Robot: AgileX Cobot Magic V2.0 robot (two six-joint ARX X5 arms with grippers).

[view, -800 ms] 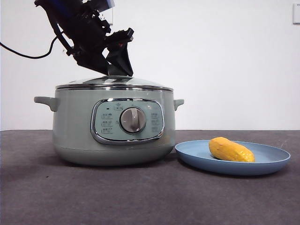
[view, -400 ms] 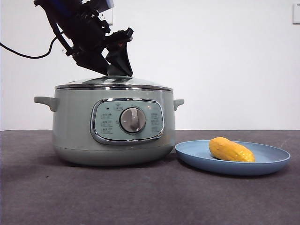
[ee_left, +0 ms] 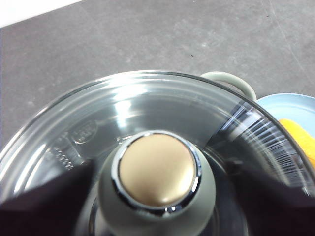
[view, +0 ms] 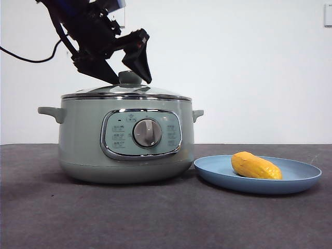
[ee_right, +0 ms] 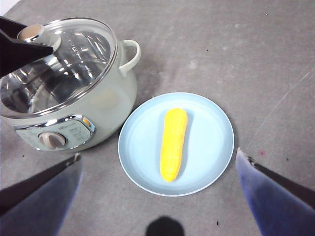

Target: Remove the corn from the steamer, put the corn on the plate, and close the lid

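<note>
lid (view: 126,90) on steamer (view: 124,140) | left end effector (view: 128,72) open astride knob | corn (view: 256,165) on plate (view: 301,179)

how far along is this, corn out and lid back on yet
Nearly finished. The corn already lies on the plate. The lid sits on the steamer, and the left claw, jaws open, straddles its knob. Only pulling away looks left. The right claw hangs open above the plate.

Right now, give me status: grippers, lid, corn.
Left gripper open astride lid knob; right gripper open, high above plate. Lid seated on steamer. Corn on plate. Nothing obstructing.
</note>
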